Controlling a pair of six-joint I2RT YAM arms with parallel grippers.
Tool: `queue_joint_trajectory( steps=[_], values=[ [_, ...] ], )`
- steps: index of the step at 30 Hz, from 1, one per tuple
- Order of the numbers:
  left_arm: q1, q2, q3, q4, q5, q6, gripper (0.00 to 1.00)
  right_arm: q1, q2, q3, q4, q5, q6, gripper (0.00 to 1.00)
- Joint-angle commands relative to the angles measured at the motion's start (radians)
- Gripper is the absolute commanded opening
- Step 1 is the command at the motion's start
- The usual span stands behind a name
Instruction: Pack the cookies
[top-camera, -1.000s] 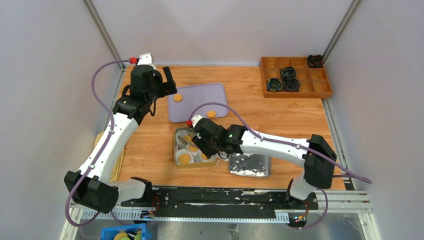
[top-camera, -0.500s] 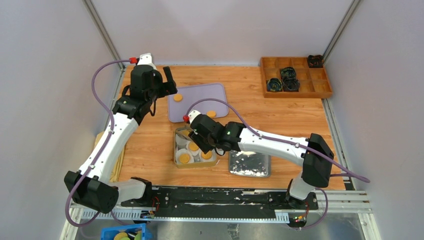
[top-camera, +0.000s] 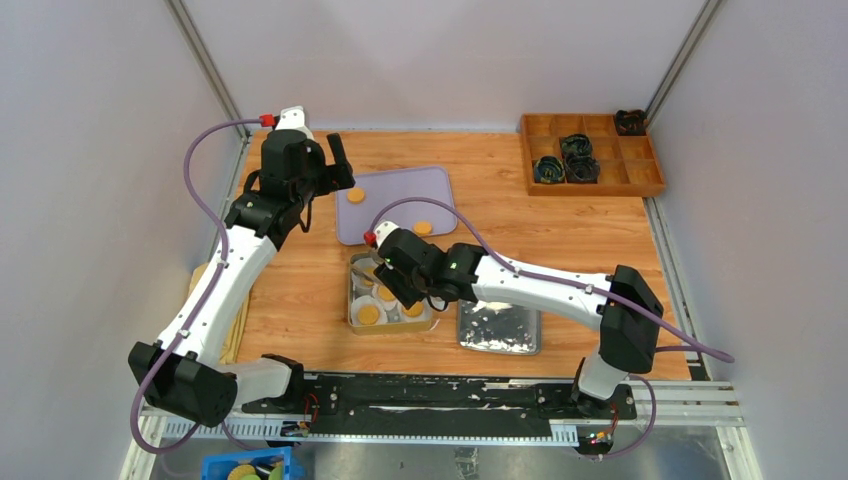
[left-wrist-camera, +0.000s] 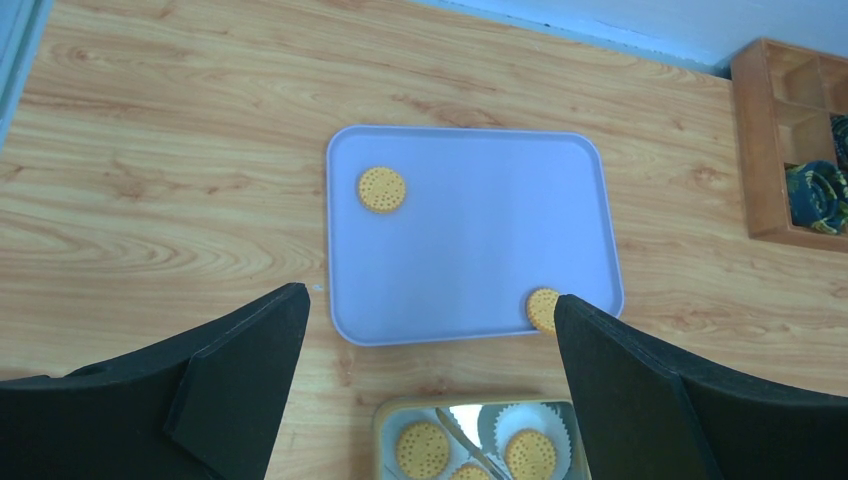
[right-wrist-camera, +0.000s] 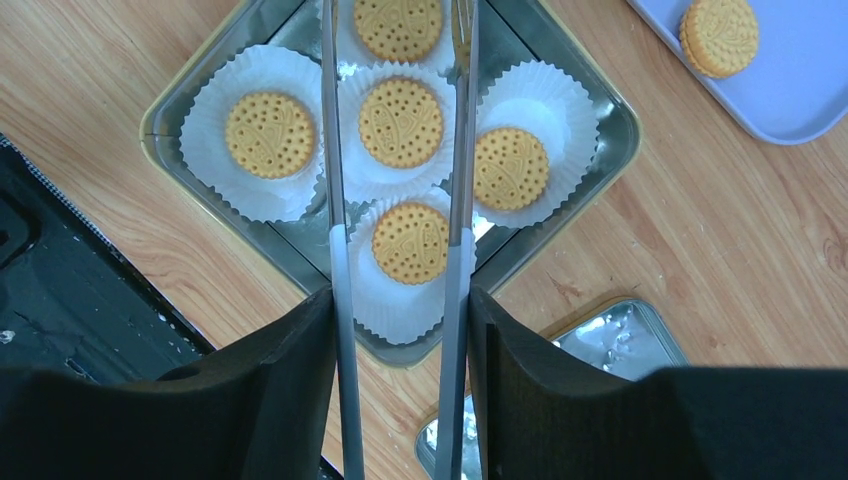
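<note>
**A:** Where did the cookies stand at that moment?

**B:** 5 lay in white paper liners (right-wrist-camera: 262, 190) inside the tin (right-wrist-camera: 150, 128). 2 more waited on the purple tray (left-wrist-camera: 480, 240): 1 cookie near its far-left corner (left-wrist-camera: 381, 189) and 1 at the corner nearest the tin (left-wrist-camera: 543, 308).

**A:** And the grippers?

**B:** The right gripper (right-wrist-camera: 400, 310) was clamped on a pair of tongs (right-wrist-camera: 333, 150) over the tin. Their arms were about a cookie's breadth apart and pinched nothing that I could see, though the tips ran off the frame. The left gripper (left-wrist-camera: 430, 300) hung wide and empty above the tray.

**A:** How should the next fetch have gone?

**B:** I judged it best to lift the tongs straight up, clear of the frilled liners. They should then straddle the nearer tray cookie across its rim and squeeze gently, since such biscuits probably crack. I could not tell which liner was free.

**A:** Was there any writing?

**B:** None was legible. The cookies bore only dotted embossing, and the tin and the silvery lid (top-camera: 498, 328) beside it showed no label.
</note>
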Motion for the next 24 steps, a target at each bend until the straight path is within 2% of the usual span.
queue_joint_trajectory(
  steps=[1,4,9,15,20,24],
  values=[
    [0.007,-0.020,-0.003,0.022,0.012,0.014,1.00,0.009,0.003,0.036,0.001,0.015,0.008,0.52],
    [0.006,-0.023,-0.004,0.024,0.010,0.014,1.00,0.008,0.001,0.041,-0.001,0.016,0.007,0.53],
    [0.006,-0.023,-0.002,0.029,0.022,0.013,1.00,0.009,-0.046,0.040,-0.002,0.111,0.008,0.39],
    [0.006,-0.019,0.008,0.036,0.035,0.004,1.00,-0.013,-0.128,0.018,-0.002,0.279,-0.038,0.38],
    [0.006,0.003,0.007,0.047,0.048,-0.010,1.00,-0.142,-0.133,-0.014,0.001,0.296,-0.018,0.38],
    [0.006,0.031,0.009,0.051,0.052,-0.016,1.00,-0.258,-0.073,-0.040,0.066,0.279,-0.017,0.38]
  ],
)
